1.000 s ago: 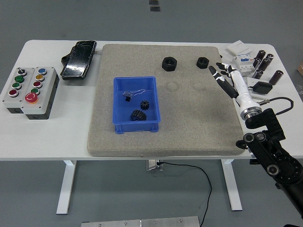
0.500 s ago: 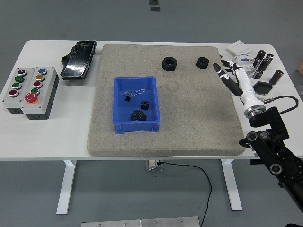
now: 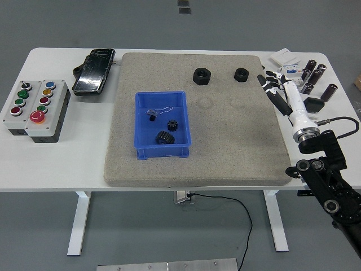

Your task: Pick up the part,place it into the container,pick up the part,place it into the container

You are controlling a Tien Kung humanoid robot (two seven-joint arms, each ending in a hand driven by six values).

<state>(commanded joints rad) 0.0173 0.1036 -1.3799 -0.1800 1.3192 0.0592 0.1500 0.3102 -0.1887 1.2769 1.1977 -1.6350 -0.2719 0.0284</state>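
Note:
Two black hex nuts lie on the grey mat (image 3: 225,147) near its far edge: a larger nut (image 3: 201,75) and a smaller nut (image 3: 241,74). The blue container (image 3: 162,125) sits left of the mat's middle and holds two black gears (image 3: 167,132) and a small black piece (image 3: 151,117). My right hand (image 3: 273,88), white with black fingertips, hovers at the mat's right edge, just right of the smaller nut, fingers spread and empty. The left arm does not show.
A button box (image 3: 35,109) and a black device (image 3: 94,71) lie left of the mat. Dark cylinders (image 3: 315,75), white boxes (image 3: 285,58) and a black block (image 3: 313,105) crowd the table's far right corner beside my hand.
My right hand has drifted rightward and slightly back toward the mat's right edge, still open. The nuts and the container's contents have not moved.

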